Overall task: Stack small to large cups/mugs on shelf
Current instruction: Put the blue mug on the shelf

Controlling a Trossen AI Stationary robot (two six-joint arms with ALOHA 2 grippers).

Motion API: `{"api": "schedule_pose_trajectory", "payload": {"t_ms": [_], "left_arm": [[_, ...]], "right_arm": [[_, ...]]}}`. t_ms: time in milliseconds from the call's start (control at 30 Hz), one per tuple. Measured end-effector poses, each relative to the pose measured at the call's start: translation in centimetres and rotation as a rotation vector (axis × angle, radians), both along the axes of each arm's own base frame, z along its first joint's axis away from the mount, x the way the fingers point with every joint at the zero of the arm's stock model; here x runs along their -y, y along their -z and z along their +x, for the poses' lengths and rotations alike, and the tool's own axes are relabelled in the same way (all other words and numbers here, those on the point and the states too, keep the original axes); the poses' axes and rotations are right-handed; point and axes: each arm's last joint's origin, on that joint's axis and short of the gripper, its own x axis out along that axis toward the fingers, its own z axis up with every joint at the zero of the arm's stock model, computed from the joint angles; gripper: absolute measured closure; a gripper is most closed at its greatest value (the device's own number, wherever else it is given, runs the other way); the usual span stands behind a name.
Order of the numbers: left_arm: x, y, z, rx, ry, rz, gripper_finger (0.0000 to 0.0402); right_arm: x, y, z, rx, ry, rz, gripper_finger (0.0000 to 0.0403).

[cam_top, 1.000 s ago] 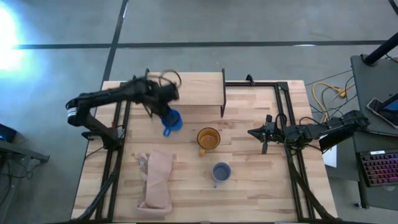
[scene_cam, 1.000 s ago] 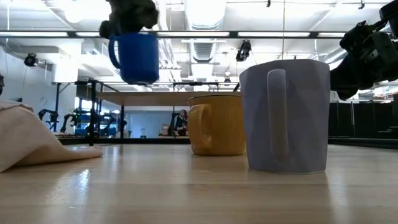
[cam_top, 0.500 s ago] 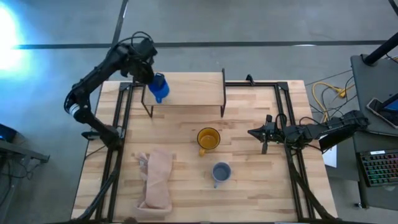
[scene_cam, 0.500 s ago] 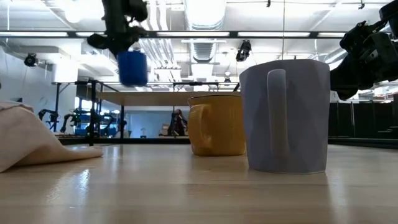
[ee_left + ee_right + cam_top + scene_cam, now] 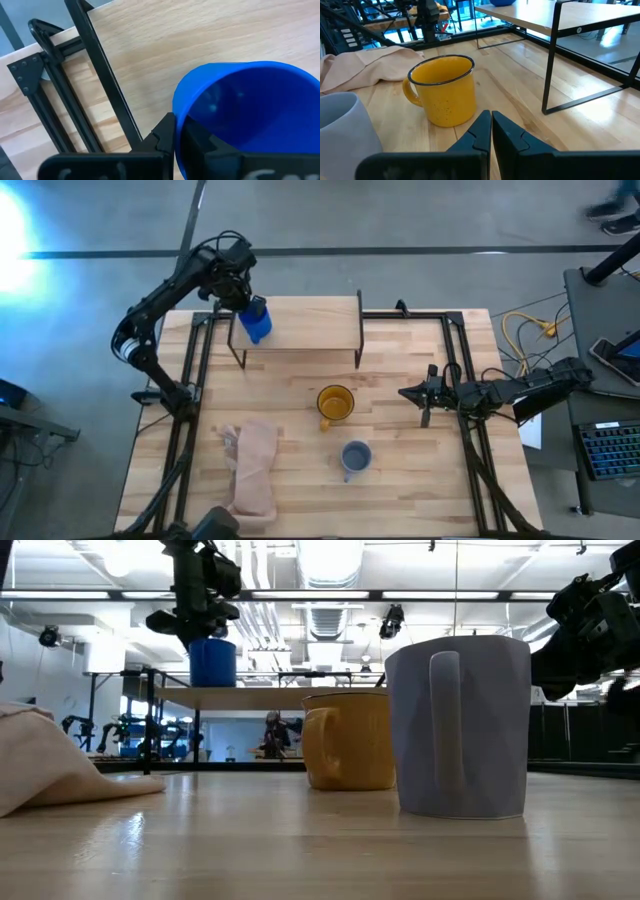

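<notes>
High view first: we are seeing the left gripper (image 5: 247, 302) reaching over the far left end of the shelf (image 5: 320, 315), its jaws pinching the rim of the bright blue mug (image 5: 256, 322). Low view from bench height is showing the blue mug's base at the level of the shelf board, though we cannot tell whether it is touching the wood or hanging just above it. Left wrist view is looking down into the blue mug's open mouth, with one dark finger (image 5: 165, 137) pressing against the outside of the rim and the pale shelf board and its thin black legs lying beyond.

On the bench (image 5: 420, 480) the yellow-orange mug (image 5: 335, 403) is standing upright near the middle, in front of the shelf, its handle pointing toward the near edge. The grey-blue mug (image 5: 355, 456) is standing upright nearer the front edge, slightly to the right of the yellow one and apart from it. A tan cloth bag (image 5: 255, 470) is lying crumpled at the front left of the bench.

The right gripper (image 5: 408, 393) is waiting low over the right side of the bench, pointing toward the yellow-orange mug and well apart from it. Right wrist view is showing its jaws pressed together and holding nothing.

Low view is also showing a person (image 5: 268, 735) far off in the room behind the bench.
</notes>
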Motion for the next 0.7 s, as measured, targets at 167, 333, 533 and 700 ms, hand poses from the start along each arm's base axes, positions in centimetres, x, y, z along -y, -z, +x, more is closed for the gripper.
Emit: {"api": "schedule_pose_trajectory", "payload": {"t_ms": [167, 333, 533, 700], "left_arm": [[-0.2, -0.5, 0.0, 0.006, -0.002, 0.02, 0.0402], [0.4, -1.8, -0.5, 0.035, 0.018, 0.057, 0.0402], [0.6, -1.6, -0.6, 0.025, 0.023, 0.018, 0.0402], [0.6, -1.1, -0.5, 0.015, 0.027, 0.003, 0.0402]], "right_arm": [[0.0, 0.0, 0.0, 0.0, 0.0, 0.0, 0.0394], [0.0, 0.0, 0.0, 0.0, 0.0, 0.0, 0.0394], [0.0, 0.0, 0.0, 0.0, 0.0, 0.0, 0.0394], [0.0, 0.0, 0.0, 0.0, 0.0, 0.0, 0.0394]]}}
